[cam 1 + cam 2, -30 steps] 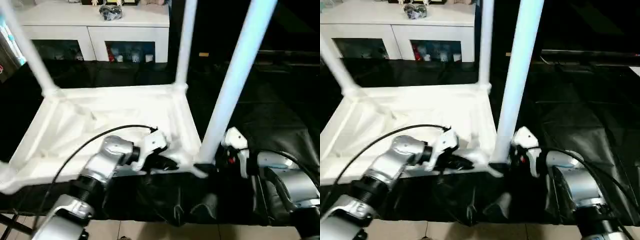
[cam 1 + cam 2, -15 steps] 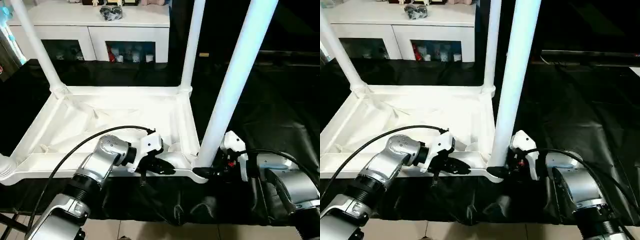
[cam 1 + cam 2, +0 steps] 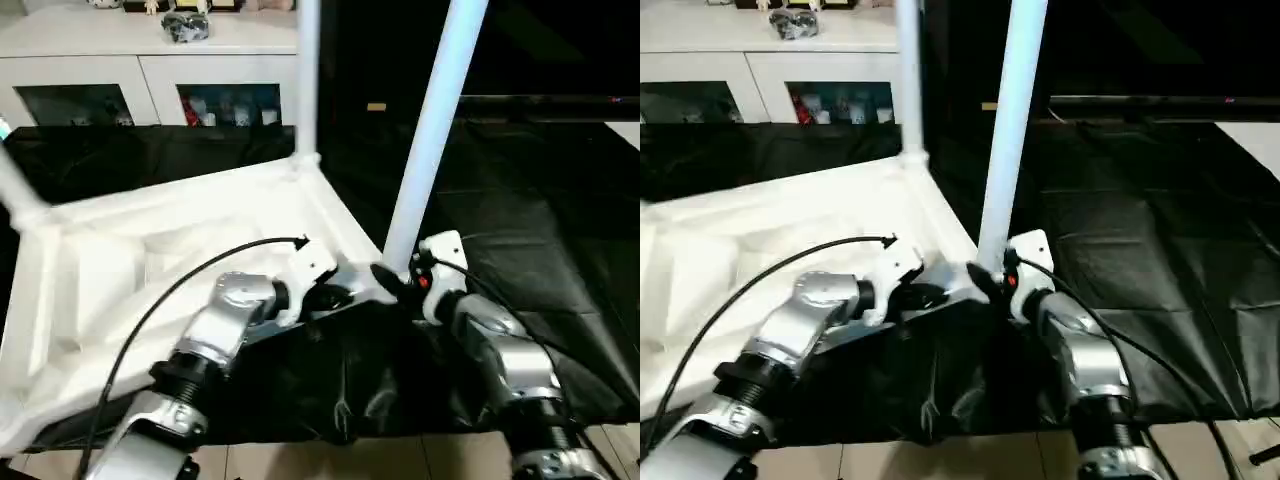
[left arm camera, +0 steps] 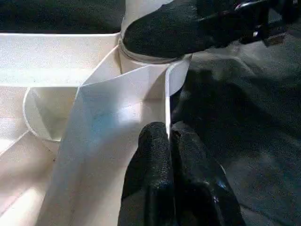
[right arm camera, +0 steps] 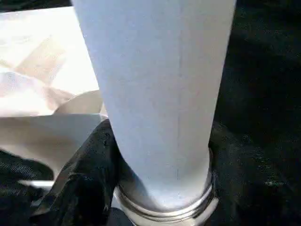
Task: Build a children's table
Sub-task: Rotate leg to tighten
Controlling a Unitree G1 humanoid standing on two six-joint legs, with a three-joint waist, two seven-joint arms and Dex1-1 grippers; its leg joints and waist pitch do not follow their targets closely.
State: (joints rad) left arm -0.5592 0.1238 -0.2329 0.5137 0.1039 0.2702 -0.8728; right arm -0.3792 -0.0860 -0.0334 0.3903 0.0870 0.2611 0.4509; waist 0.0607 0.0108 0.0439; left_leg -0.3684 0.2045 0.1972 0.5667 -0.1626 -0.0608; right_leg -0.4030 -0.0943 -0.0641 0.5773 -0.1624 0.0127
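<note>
The children's table lies upside down, its white top (image 3: 130,270) showing the ribbed underside, askew on the black cloth. White legs stand up from its corners: one at the far right (image 3: 307,80), one at the near right (image 3: 430,130), and one at the far left (image 3: 15,190). My left gripper (image 3: 338,297) is shut on the thin rim of the top beside the near right corner; its fingers (image 4: 155,155) pinch the wall. My right gripper (image 3: 392,278) is shut around the foot of the near right leg (image 5: 155,94), one black finger (image 5: 89,169) on each side just above the socket.
A white cabinet with glass doors (image 3: 150,60) stands at the back. Black cloth (image 3: 540,230) covers the work surface, creased to my right. Pale floor (image 3: 330,455) shows along the near edge. A black cable (image 3: 180,290) loops over my left forearm.
The camera has shifted. Against the cabinet, the table top has turned askew, its near right corner carried away from me with both grippers on it. The right fingers closed in slightly on the leg.
</note>
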